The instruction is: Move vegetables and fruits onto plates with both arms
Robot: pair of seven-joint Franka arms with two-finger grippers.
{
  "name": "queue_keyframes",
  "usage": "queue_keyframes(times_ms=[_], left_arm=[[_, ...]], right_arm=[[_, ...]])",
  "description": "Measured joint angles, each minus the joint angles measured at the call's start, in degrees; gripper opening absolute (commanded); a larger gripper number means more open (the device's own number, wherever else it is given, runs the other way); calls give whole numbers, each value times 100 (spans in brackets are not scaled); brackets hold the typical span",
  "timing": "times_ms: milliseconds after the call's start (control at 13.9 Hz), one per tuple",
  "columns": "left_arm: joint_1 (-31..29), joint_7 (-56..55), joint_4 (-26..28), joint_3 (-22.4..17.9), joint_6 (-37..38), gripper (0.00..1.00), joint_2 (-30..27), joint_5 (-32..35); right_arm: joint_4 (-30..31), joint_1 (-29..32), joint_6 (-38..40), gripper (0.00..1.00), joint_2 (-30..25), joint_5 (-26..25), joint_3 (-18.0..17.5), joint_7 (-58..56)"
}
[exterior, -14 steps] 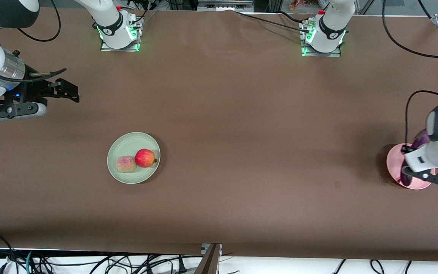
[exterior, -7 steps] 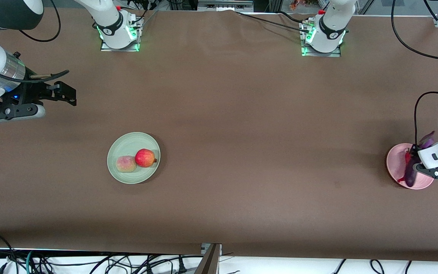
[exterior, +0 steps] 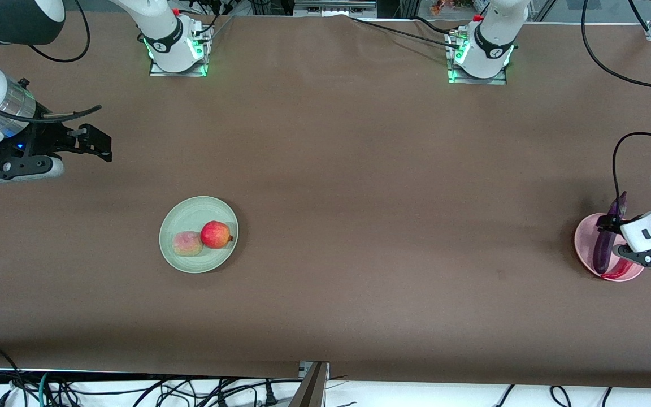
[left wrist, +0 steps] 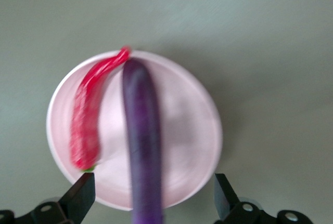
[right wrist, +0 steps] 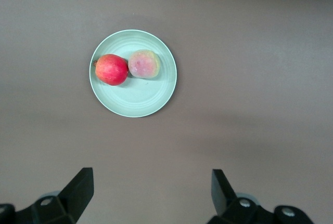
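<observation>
The purple eggplant (exterior: 604, 250) (left wrist: 141, 130) lies across the pink plate (exterior: 584, 240) (left wrist: 187, 130) beside the red chili pepper (exterior: 619, 272) (left wrist: 86, 125). Its stem end reaches past the rim. My left gripper (exterior: 611, 226) (left wrist: 152, 198) hangs open just over the plate, its fingers well apart on either side of the eggplant and not touching it. The red pomegranate (exterior: 216, 234) (right wrist: 111, 69) and the paler peach (exterior: 187, 243) (right wrist: 144, 64) sit together on the green plate (exterior: 195, 212) (right wrist: 135, 99). My right gripper (exterior: 95, 143) (right wrist: 150, 187) waits open and empty in the air at the right arm's end of the table.
Brown cloth covers the table (exterior: 359, 198). The two arm bases (exterior: 176, 48) (exterior: 481, 53) stand along its edge. Cables (exterior: 133, 390) hang below the edge nearest the front camera. A black cable (exterior: 622, 164) loops above the left wrist.
My left gripper has opened and let go of the eggplant, which now rests on the pink plate. The left hand has drawn back a little. The right arm has drifted slightly.
</observation>
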State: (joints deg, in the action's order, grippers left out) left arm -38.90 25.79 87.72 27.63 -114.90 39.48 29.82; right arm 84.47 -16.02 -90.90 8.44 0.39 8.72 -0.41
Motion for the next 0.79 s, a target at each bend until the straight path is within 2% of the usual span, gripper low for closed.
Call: queue_keyframes(times_ms=[287, 502, 717, 789], left_arm=[[58, -136, -155, 901, 1412, 100, -708, -642], [117, -1327, -156, 1904, 2232, 100, -1148, -790], [157, -2546, -249, 2875, 2694, 100, -1396, -800], [164, -2879, -382, 3087, 2796, 100, -1512, -802]], right_arm=[[1, -1, 0, 100, 10, -46, -1, -4], [2, -3, 2, 100, 16, -103, -10, -9], [6, -4, 9, 100, 20, -108, -20, -9], [8, -4, 9, 100, 22, -109, -20, -10]])
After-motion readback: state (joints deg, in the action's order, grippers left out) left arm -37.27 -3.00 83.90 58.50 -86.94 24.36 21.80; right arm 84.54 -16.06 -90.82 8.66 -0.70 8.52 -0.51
